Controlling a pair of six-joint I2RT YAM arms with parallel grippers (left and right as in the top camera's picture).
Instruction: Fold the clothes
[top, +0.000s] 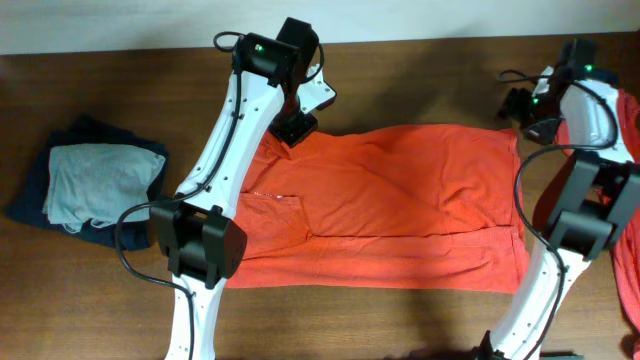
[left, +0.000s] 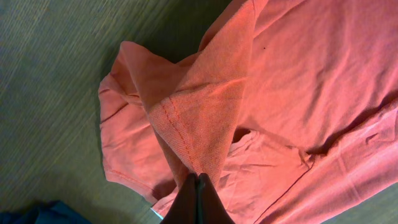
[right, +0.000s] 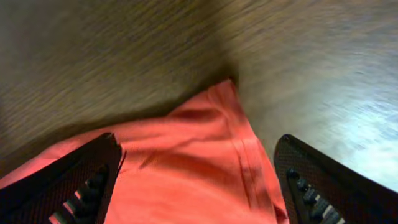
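Our left fingers pinch a raised fold at the upper left of the orange T-shirt, lying left-to-right across the counter; our right fingers hang spread above its upper-right corner.

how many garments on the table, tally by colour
orange-red: 2, the spread shirt and the orange-red garment at the right edge, partly out of view
navy: 1, the navy garment
pale grey: 1, the pale grey garment lying on the navy one
total: 4
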